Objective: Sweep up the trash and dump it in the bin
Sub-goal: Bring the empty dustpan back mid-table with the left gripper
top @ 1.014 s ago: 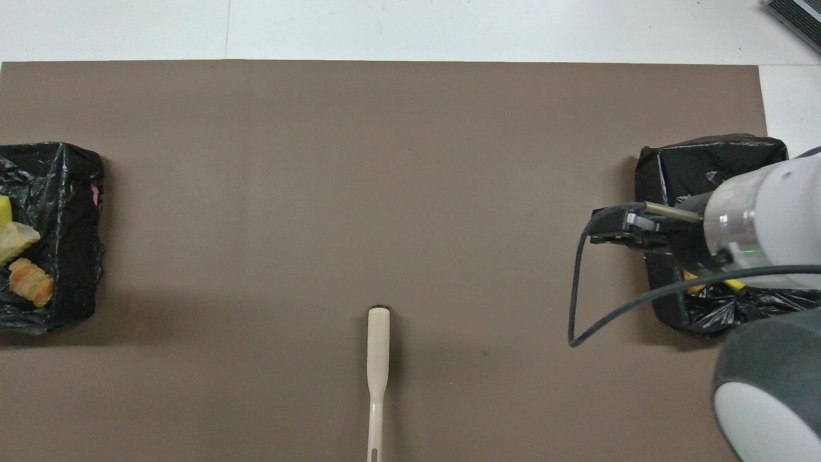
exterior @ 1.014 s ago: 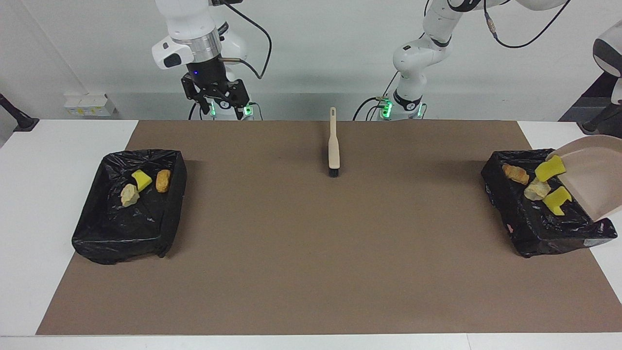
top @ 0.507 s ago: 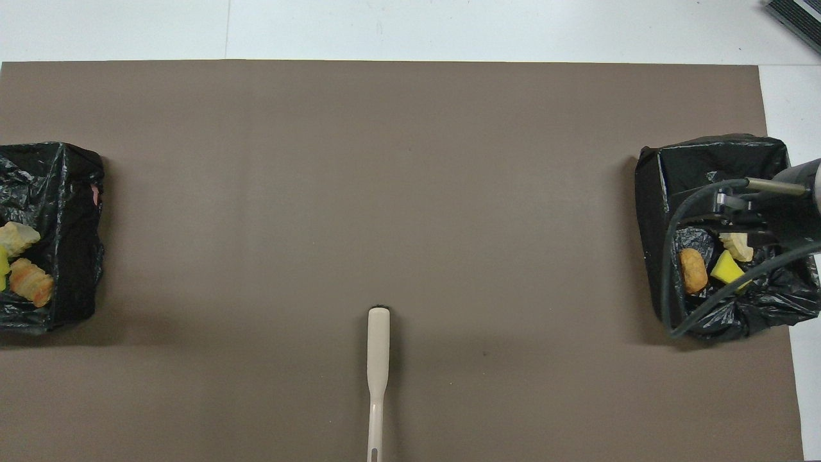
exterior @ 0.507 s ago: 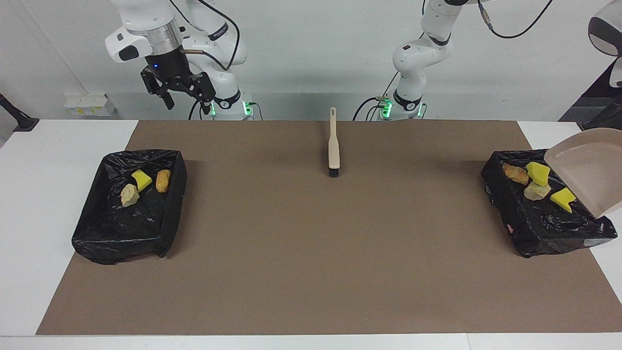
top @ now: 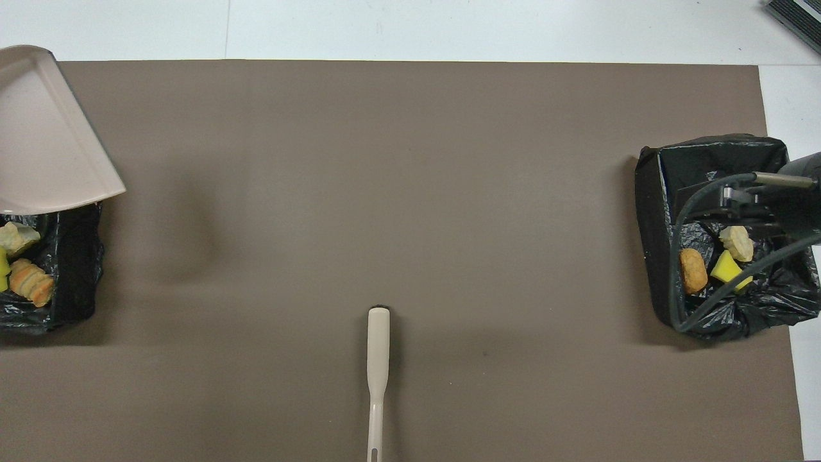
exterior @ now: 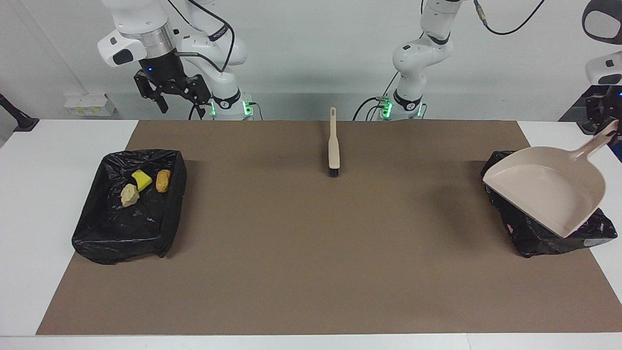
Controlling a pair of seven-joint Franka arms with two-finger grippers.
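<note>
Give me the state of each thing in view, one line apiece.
Dustpan: empty, held up over a bin by its handle.
Bin under it: holds chunks.
Other bin: holds three chunks.
Brush: lying flat on the mat, untouched.
Left pincer: shut on dustpan handle.
Right pincer: open, empty, waiting.

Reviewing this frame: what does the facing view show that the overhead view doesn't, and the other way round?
Only the facing view shows both arms, the right tool raised with fingers open, and the left tool on the handle of the dustpan. Only the overhead view shows the chunks in the bin at the left arm's end, which the pan hides in the facing view. Both show the brush lying on the mat and three chunks in the other bin.
</note>
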